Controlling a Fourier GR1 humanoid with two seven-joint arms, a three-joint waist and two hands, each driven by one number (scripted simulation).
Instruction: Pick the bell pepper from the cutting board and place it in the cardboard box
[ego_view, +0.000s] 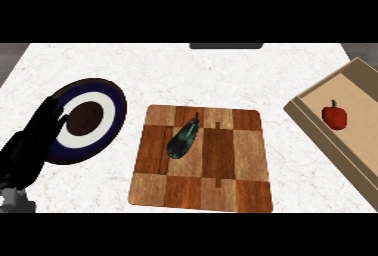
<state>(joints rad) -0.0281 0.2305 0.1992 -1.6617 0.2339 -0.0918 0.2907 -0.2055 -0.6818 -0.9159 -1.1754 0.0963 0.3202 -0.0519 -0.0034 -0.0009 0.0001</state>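
You have one red bell pepper (334, 115) to look at, and it already lies inside the one cardboard box (310, 116) at the right of the counter (221, 70), on the box floor, apart from the near wall. The box runs off the right edge of the view, so you cannot see its far side.

One wooden cutting board (214, 165) sits in the middle, its near edge close to the lower limit of the view. One dark green eggplant (183, 137) lies on the upper left part of the board, tilted, stem end pointing up and right.

One round plate (111, 107) with a dark blue rim, a white ring and a brown centre sits left of the board, with a strip of bare counter between them.

You see only one hand, the left hand (29, 145), at the left edge. Its fingers are straight and point upward, holding nothing, and they overlap the plate's left rim. The right hand does not show.

Open marble counter lies beyond the board toward the far edge, and a narrow gap separates the board from the box.
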